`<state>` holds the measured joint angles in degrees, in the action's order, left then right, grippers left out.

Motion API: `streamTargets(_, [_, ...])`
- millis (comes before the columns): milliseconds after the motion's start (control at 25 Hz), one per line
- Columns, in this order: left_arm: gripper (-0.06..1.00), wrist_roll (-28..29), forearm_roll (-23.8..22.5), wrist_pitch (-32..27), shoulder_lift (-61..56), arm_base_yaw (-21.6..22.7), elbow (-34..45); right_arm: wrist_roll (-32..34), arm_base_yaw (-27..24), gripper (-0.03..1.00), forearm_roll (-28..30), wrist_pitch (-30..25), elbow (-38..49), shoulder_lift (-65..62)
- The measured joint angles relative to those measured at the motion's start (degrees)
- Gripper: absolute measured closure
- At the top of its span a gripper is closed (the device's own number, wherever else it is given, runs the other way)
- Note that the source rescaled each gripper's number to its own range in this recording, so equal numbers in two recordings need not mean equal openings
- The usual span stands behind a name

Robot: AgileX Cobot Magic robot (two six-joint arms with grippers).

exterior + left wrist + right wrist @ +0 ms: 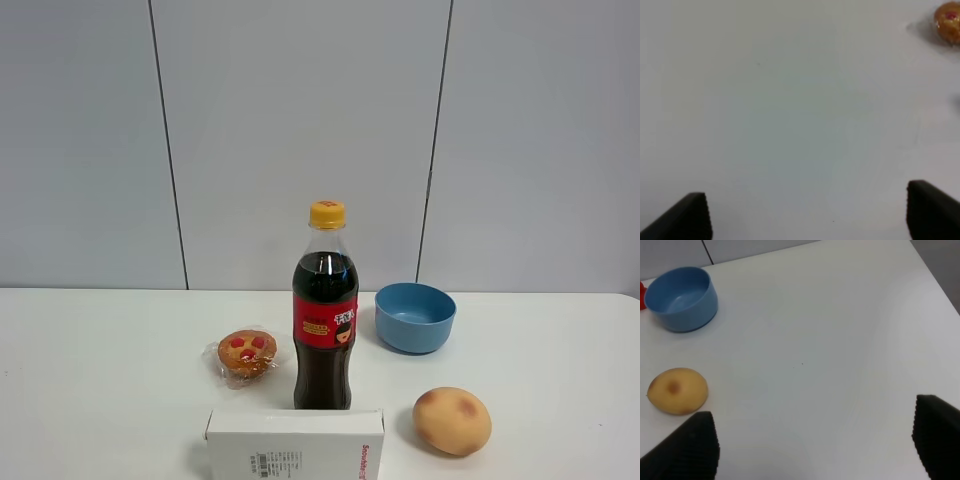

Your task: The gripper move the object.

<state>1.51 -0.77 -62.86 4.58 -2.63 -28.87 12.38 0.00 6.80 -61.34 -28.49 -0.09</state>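
Left pincer (pixel 809 212) and right pincer (pixel 815 442) both gape wide over bare counter (pixel 100 380); the box (pixel 295 444) lies at six o'clock, touching the cola bottle (pixel 325 310); muffin (pixel 246 354) and bread roll (pixel 452 421) flank it.

The table (pixel 100 380) held one cola bottle (pixel 325 320), one white box (pixel 295 445), one wrapped muffin (pixel 246 354), one blue bowl (pixel 415 317) and one bun (pixel 452 421); two grippers showed.

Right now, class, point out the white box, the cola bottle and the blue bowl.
white box (pixel 295 440): exterior high view, on its top face.
cola bottle (pixel 325 322): exterior high view, on its red label.
blue bowl (pixel 414 328): exterior high view, on its outer wall.
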Motion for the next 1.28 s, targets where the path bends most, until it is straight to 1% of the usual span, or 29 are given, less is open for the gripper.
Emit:
streamTargets(120, [0.02,-0.05,0.30,1.44,0.00,1.49,0.80,0.00,0.00,-0.03,0.00,0.00,0.00,0.00])
streamTargets(280, [0.02,-0.05,0.31,1.85,0.00,6.29,0.85,0.00,0.00,-0.03,0.00,0.00,0.00,0.00])
streamTargets(360, [0.02,-0.05,0.31,1.85,-0.40,7.40,0.86,0.00,0.00,-0.03,0.00,0.00,0.00,0.00])
streamTargets(480, [0.05,-0.05,0.37,1.85,-2.47,7.69,0.86,0.00,0.00,-0.03,0.00,0.00,0.00,0.00])
streamTargets(600, [0.06,-0.18,0.37,1.85,-4.69,7.69,0.86,0.00,0.00,-0.03,0.00,0.00,0.00,0.00])
streamTargets(1280, [0.08,-0.24,0.37,1.85,-4.77,7.69,0.86,0.00,0.00,-0.03,0.00,0.00,0.00,0.00])
